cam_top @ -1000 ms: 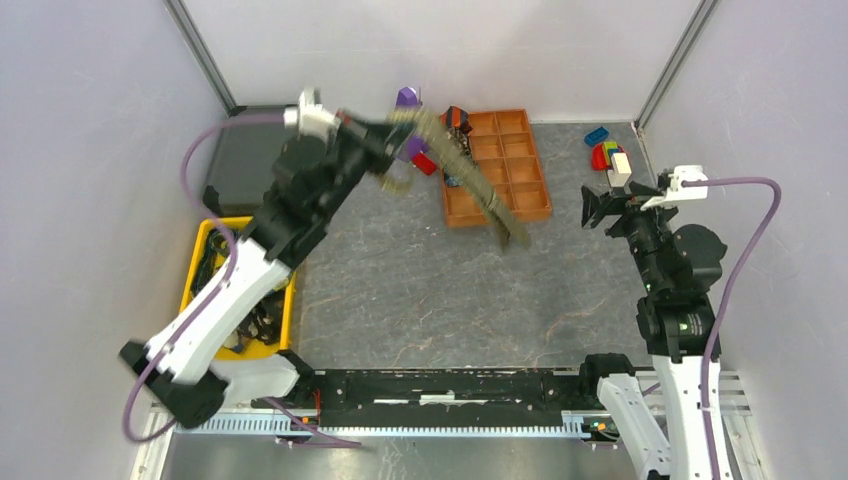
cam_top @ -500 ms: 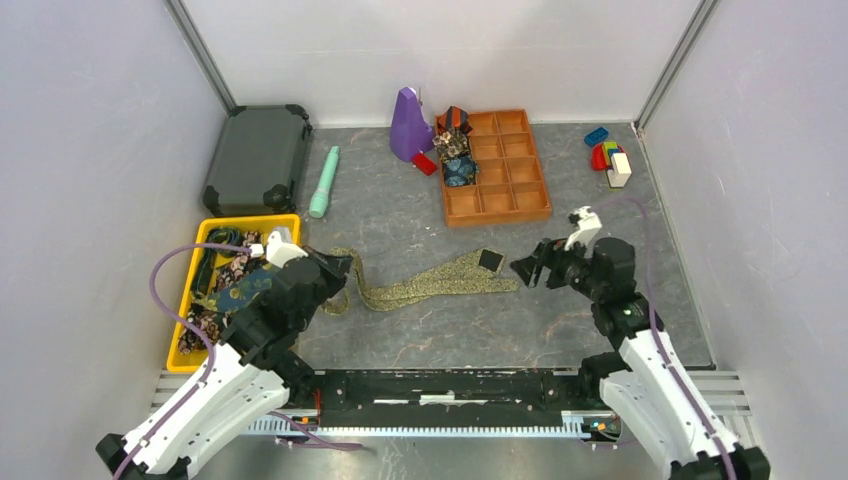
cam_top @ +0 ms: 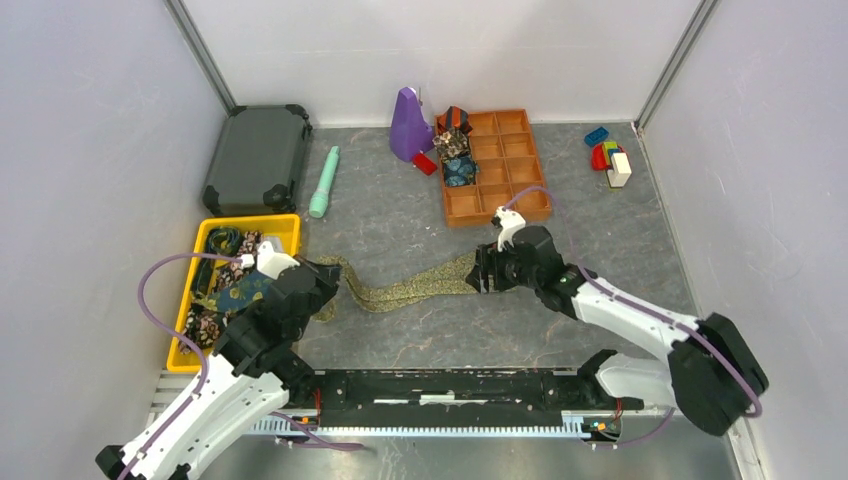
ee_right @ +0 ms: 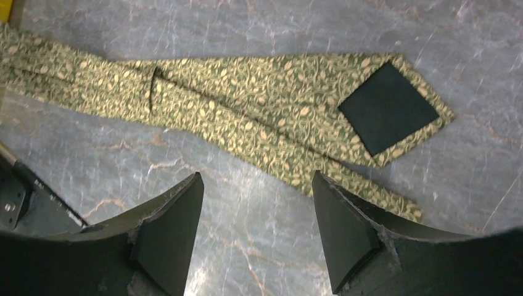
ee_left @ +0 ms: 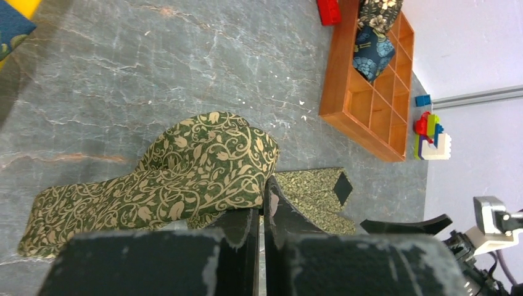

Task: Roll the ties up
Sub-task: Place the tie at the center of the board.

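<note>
Noted tie (cam_top: 420,287) lying crosswise; found left fingers (ee_left: 287,219) clamped on folded middle, right fingers (ee_right: 169,228) apart, empty, over wide end.

You have one olive-gold tie (cam_top: 410,288) laid out flat, three rolled ties (cam_top: 455,144) in the one orange compartment tray (cam_top: 512,150), one yellow bin (cam_top: 250,220) holding loose ties (cam_top: 228,285) too tangled to count, one teal cylinder (cam_top: 323,182), one dark case (cam_top: 258,158) and one purple cone (cam_top: 408,125).

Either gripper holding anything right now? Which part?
Left gripper pinches the olive tie near its folded middle; right gripper open over the wide end, holding nothing.
</note>
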{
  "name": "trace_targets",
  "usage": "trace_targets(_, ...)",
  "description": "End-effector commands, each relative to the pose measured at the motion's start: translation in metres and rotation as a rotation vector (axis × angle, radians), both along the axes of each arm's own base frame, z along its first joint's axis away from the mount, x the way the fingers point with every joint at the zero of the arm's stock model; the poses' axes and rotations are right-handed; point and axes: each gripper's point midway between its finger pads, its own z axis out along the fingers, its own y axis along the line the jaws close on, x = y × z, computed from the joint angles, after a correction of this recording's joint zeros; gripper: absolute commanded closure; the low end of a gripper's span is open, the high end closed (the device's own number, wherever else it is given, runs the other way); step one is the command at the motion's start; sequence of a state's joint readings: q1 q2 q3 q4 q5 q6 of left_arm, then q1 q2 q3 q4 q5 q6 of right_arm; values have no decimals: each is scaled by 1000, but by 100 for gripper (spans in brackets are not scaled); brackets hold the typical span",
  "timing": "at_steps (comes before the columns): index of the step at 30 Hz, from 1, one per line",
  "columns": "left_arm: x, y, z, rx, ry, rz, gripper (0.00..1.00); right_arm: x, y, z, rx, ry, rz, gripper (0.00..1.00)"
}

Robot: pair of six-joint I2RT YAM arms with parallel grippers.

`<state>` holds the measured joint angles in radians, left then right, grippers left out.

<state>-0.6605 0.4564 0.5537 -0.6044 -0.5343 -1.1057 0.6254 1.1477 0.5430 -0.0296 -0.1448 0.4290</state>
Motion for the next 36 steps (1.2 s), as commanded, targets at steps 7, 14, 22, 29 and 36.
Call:
trace_targets(7, -9, 16, -23, 66, 31, 31, 98, 63, 25, -11, -91, -60, -39, 31)
trace_targets(14, -14, 13, -31, 69, 60, -3, 98, 66, 6, -52, -154, 34, -105, 32)
trace_targets(22, -16, -6, -43, 33, 99, -82, 98, 51, -37, -93, -200, 146, -193, 33)
trace_targets(29, -18, -41, -56, -16, 188, -218, 98, 34, -86, -110, -189, 218, -298, 35)
trace_targets(36, -19, -73, -71, -64, 269, -316, 98, 28, -140, -107, -209, 217, -442, 32)
